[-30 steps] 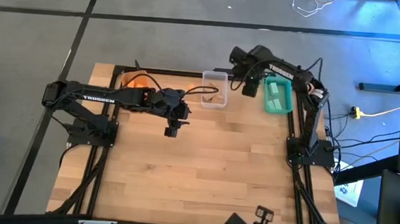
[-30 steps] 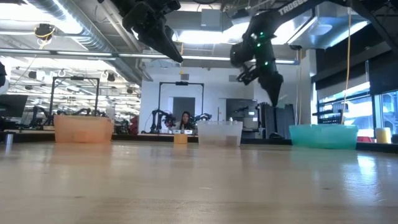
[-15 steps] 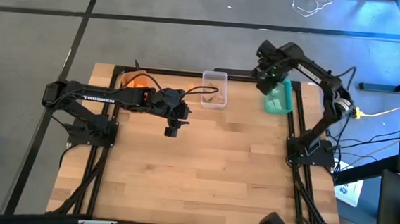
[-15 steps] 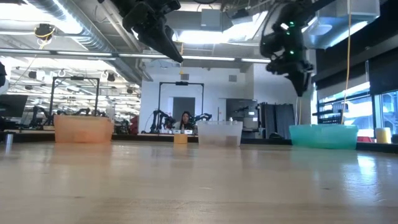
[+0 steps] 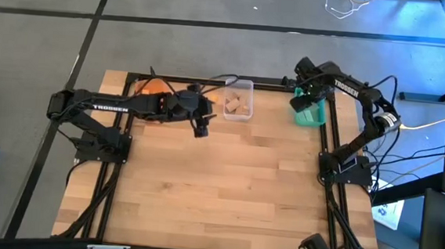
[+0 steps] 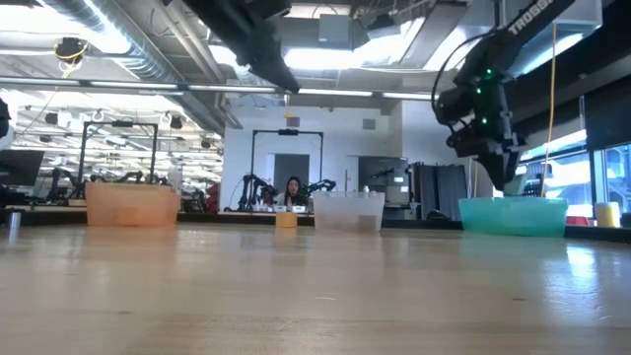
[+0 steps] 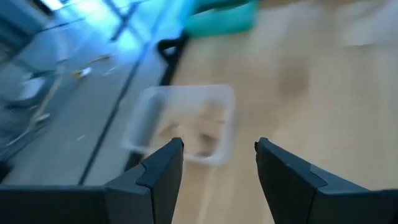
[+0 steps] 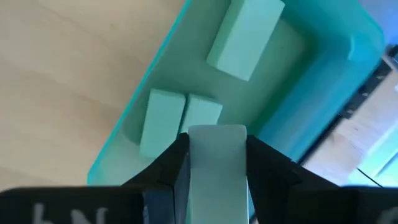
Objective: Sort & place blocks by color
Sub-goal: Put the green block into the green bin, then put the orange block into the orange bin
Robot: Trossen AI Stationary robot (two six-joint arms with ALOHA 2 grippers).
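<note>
My right gripper (image 8: 216, 163) hangs over the teal bin (image 5: 314, 115), shut on a teal-green block (image 8: 216, 146). Three teal-green blocks (image 8: 245, 37) (image 8: 163, 118) (image 8: 202, 111) lie flat on the bin's floor below it. In the low view, this gripper (image 6: 501, 166) stands just above the bin's rim (image 6: 513, 202). My left gripper (image 7: 217, 165) is open with nothing between its fingers. It hovers above the table (image 5: 201, 128) and points at the clear bin (image 7: 186, 121), which holds light wood blocks (image 5: 238, 104). My right gripper pinches the teal-green block by its two long sides (image 8: 198, 160) between its two fingers. The fingers (image 8: 264, 168) point steeply down from above and lie along the block. The block hangs clear above the teal bin's inside, with its free end (image 8: 216, 132) toward the bin's floor.
The orange bin (image 5: 152, 90) stands at the far left, partly under my left arm. In the low view a small orange-brown block (image 6: 286, 221) shows beside the clear bin (image 6: 347, 211). Bare wooden tabletop (image 5: 226, 187) spreads over the middle and near side. A person sits in the room behind.
My right gripper has carried the teal-green block from beside the clear bin toward the table's right edge. It has rolled about and sunk until it hangs over the teal bin. My left gripper, still open, has swung up toward the far edge and turned toward the clear bin.
</note>
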